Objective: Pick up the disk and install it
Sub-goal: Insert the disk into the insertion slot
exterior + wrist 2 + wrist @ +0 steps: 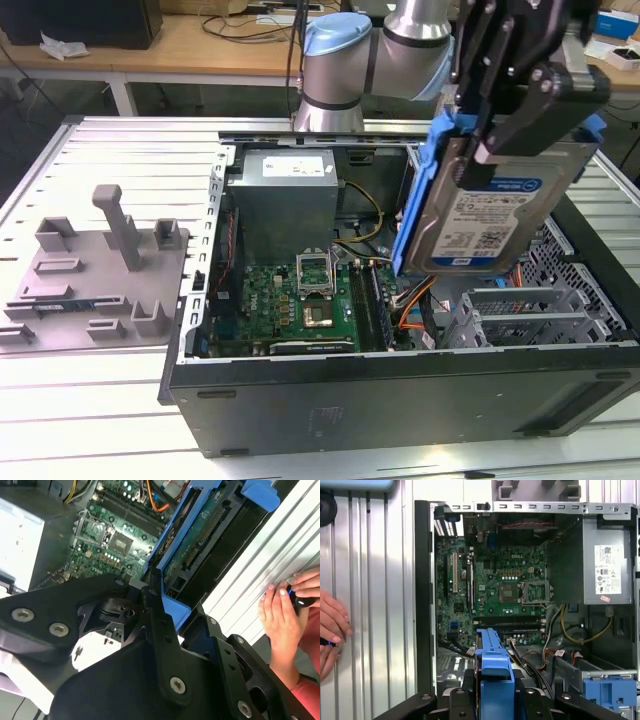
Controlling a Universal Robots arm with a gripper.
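Note:
The disk (pixel 487 218), a silver drive with a white-and-blue label in a blue carrier frame (pixel 415 190), hangs tilted on edge above the right half of the open computer case (pixel 400 400). My gripper (pixel 512 125) is shut on its upper end, black fingers (pixel 548 92) clamping both faces. In the second wrist view the disk's green circuit side (pixel 200 536) and blue frame (pixel 172 565) run away from the gripper (pixel 165 611) over the case. In the first wrist view the frame's blue edge (pixel 493 661) sticks out between the fingers (pixel 462 697), above the cables and drive bay.
Inside the case lie a green motherboard (pixel 300 300), a grey power supply (pixel 285 200), orange and yellow cables (pixel 415 300) and a small blue clip (pixel 610 690). A grey fixture plate (pixel 100 270) with posts sits at the exterior view's left. A person's hands (pixel 282 612) rest beside the case.

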